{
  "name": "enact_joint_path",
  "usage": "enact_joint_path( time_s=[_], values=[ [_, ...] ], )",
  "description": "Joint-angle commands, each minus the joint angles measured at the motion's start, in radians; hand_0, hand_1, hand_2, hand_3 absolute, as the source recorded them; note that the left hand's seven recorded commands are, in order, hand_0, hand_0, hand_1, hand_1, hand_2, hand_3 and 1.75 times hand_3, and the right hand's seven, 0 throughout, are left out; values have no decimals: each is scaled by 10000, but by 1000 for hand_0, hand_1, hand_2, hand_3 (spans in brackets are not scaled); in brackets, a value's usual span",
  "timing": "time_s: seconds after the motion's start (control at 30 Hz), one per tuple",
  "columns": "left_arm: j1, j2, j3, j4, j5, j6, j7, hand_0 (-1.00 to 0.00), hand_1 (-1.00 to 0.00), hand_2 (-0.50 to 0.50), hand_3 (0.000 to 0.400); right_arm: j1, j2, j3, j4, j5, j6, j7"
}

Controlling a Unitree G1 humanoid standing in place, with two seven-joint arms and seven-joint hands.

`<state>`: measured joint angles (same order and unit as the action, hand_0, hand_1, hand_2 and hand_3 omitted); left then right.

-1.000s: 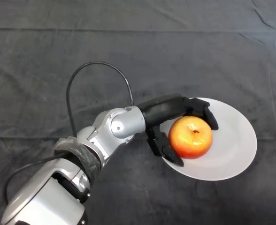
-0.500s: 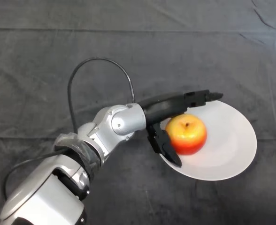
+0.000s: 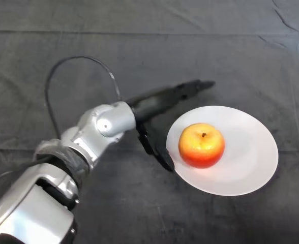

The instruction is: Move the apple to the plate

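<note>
The apple (image 3: 201, 145) sits stem-up on the white plate (image 3: 251, 173), a little toward the plate's side nearest the hand (image 3: 154, 109). The hand is spread, holding nothing: its fingers (image 3: 190, 87) reach out straight over the dark cloth beyond the plate's far-left rim, and its thumb (image 3: 157, 151) points down along the plate's left edge, its tip at the rim. The apple lies just right of the hand, clear of both fingers and thumb, on the plate.
</note>
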<state>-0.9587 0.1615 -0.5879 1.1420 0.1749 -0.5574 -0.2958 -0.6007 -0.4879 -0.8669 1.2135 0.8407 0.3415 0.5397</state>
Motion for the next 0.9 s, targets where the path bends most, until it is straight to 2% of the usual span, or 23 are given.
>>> enact_joint_path(
  time_s=[0.03, 0.57, 0.9],
  values=[
    [-549, 472, 348, -16, -314, -70, 28, 0, 0, 0, 0, -5, -127, -125, 22, -6, -35, -11],
    [-28, 1775, 2122, 293, -1286, -55, 193, 0, 0, 0, 0, -3, -123, -124, 17, -10, -37, -12],
    [621, 2467, 3089, 452, -1777, -19, 283, 0, 0, 0, 0, -1, -120, -123, 10, -11, -37, -14]
  ],
)
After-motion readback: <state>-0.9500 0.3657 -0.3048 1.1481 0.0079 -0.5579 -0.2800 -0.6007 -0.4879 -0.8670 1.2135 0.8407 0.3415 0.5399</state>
